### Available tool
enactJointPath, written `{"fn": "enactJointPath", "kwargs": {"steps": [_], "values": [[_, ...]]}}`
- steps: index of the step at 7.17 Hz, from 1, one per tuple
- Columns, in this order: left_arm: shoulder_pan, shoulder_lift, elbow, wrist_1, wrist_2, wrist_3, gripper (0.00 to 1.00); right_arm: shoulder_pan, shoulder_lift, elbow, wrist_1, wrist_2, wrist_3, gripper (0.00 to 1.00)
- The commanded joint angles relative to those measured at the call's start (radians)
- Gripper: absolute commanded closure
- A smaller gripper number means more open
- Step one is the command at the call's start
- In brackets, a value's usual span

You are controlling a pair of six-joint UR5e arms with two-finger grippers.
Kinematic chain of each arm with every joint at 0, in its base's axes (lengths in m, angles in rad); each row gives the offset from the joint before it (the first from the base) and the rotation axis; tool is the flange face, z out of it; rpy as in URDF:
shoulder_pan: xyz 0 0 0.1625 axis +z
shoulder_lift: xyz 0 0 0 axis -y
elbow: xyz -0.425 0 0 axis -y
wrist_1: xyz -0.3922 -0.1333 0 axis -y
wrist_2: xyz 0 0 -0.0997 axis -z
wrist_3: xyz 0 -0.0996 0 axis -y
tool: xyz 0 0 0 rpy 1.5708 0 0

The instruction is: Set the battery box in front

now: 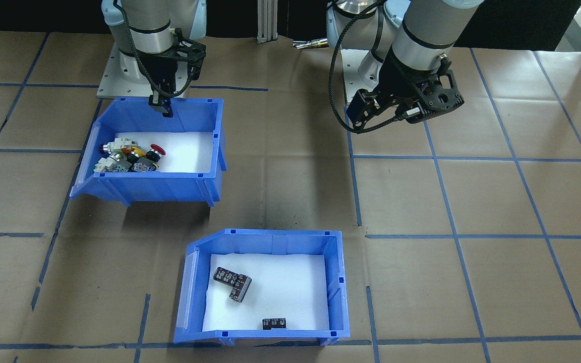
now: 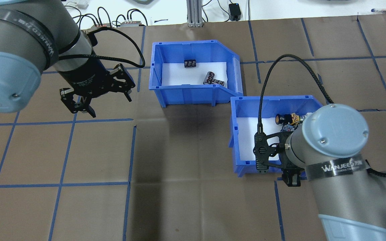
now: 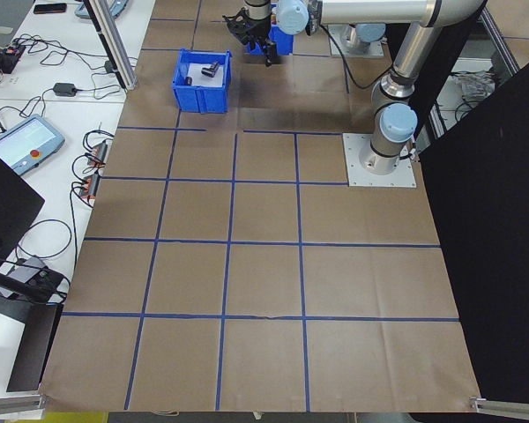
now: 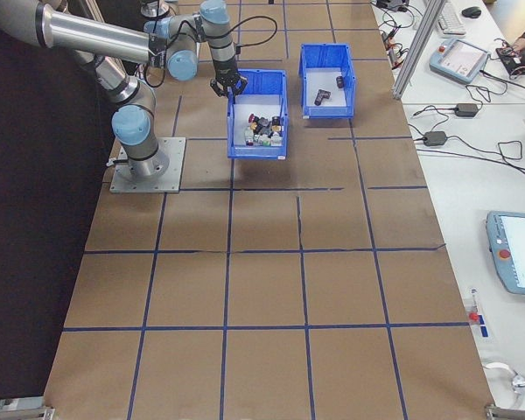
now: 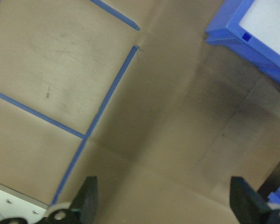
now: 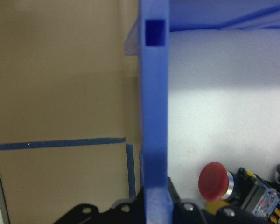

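Observation:
The battery box [image 1: 265,235] is a blue bin with a white liner and small black batteries [image 1: 233,283] inside. It stands on the table's operator side, also seen from overhead [image 2: 186,45] and from the two ends [image 3: 201,77] [image 4: 326,80]. My left gripper [image 2: 107,104] [image 1: 396,113] hangs open above bare table beside this box, whose corner [image 5: 252,32] shows in the left wrist view. My right gripper [image 1: 162,108] [image 6: 156,205] is shut on the near wall [image 6: 154,116] of the other blue bin [image 1: 159,189], the one holding colourful switches [image 1: 129,154].
The two bins sit close together, almost corner to corner [image 2: 235,97]. Brown paper with blue tape lines [image 2: 132,150] covers the table. Cables and a metal post [image 2: 194,13] lie beyond the far edge.

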Motion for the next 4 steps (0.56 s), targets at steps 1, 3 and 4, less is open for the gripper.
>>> {"fn": "enactJointPath", "kwargs": {"steps": [1,3,4], "values": [[0.021,0.028,0.0,-0.008,0.041,0.294,0.0,0.13,0.04,-0.003,-0.017,-0.001,0.137,1.0],[0.019,0.037,-0.002,0.005,0.038,0.366,0.0,0.231,0.075,-0.006,-0.063,-0.001,0.188,1.0],[0.019,0.034,-0.002,0.005,0.037,0.357,0.0,0.277,0.107,-0.006,-0.121,-0.001,0.192,1.0]]}}
